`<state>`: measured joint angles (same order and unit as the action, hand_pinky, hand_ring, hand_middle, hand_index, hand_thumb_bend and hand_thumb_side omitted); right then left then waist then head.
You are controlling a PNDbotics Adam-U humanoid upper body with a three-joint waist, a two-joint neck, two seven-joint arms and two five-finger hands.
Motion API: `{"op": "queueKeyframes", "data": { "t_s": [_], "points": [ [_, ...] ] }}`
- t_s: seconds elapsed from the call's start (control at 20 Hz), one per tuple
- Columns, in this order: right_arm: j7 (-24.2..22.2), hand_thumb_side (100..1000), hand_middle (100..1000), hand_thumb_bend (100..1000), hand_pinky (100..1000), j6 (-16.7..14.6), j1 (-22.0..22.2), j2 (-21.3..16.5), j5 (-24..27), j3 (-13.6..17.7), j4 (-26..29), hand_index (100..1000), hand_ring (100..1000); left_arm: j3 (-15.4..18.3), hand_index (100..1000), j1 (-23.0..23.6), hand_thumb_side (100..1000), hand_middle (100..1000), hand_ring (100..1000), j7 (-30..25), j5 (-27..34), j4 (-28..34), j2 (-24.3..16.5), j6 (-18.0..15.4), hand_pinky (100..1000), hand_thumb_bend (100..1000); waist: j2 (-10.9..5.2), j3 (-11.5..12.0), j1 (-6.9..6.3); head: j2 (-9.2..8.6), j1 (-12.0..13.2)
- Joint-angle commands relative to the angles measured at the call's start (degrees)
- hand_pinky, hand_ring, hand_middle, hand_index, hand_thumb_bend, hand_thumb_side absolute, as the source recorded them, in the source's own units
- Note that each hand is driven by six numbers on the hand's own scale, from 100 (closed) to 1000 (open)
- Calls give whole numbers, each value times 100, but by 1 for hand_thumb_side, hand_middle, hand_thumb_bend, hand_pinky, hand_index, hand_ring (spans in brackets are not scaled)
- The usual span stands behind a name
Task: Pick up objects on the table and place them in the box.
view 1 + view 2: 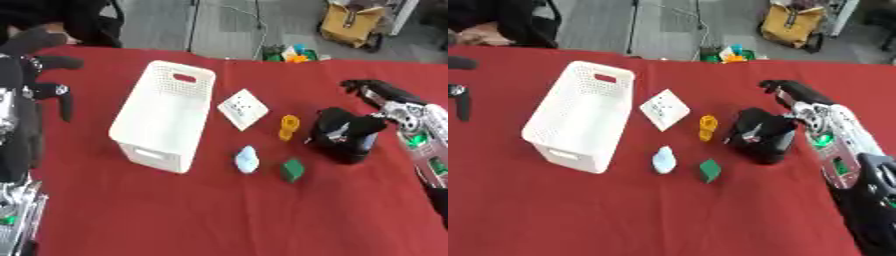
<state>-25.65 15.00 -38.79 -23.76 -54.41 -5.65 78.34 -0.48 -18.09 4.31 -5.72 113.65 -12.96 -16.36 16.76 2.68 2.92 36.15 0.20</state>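
Observation:
A white perforated box (166,112) stands empty on the red table (219,215), left of centre. To its right lie a white square card (242,108), an orange piece (289,127), a pale blue lump (247,160) and a green cube (291,170). A black object (756,134) sits further right. My right hand (820,117) is against that object's right side, its thumb lying on it and its fingers (785,90) stretched out above it. My left hand (35,65) is raised at the left edge, left of the box, fingers spread and holding nothing.
Small green, blue and orange items (289,52) sit just past the table's far edge. A yellow bag (350,22) stands on the floor behind. Bare red cloth fills the front of the table.

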Motion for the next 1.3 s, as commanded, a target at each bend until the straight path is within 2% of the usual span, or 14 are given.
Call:
{"op": "queueKeyframes", "data": {
  "t_s": [0.05, 0.55, 0.9, 1.3],
  "points": [
    [56, 434, 897, 957, 900, 32, -63, -85, -201, 56, 102, 1000, 923, 13, 869, -64, 1000, 744, 654, -12, -11, 94, -15, 1, 155, 100, -76, -2, -15, -68, 4],
    [-87, 427, 901, 928, 909, -211, 8, -197, -253, 1, -95, 1000, 934, 20, 869, -57, 1000, 745, 655, -3, -25, 94, -15, -1, 151, 100, -49, 23, -57, -45, -52],
    [-156, 412, 897, 899, 883, -413, 8, -233, -242, -61, -267, 1000, 908, 15, 869, -60, 1000, 746, 656, -16, -16, 94, -4, 2, 150, 100, -37, 40, -83, -56, -81],
    [-126, 409, 894, 883, 877, -505, -24, -283, -336, -83, -446, 1000, 907, 2, 870, -72, 1000, 746, 656, -31, -5, 94, 7, 0, 149, 100, -24, 61, -88, -82, -110]
  ]
}}
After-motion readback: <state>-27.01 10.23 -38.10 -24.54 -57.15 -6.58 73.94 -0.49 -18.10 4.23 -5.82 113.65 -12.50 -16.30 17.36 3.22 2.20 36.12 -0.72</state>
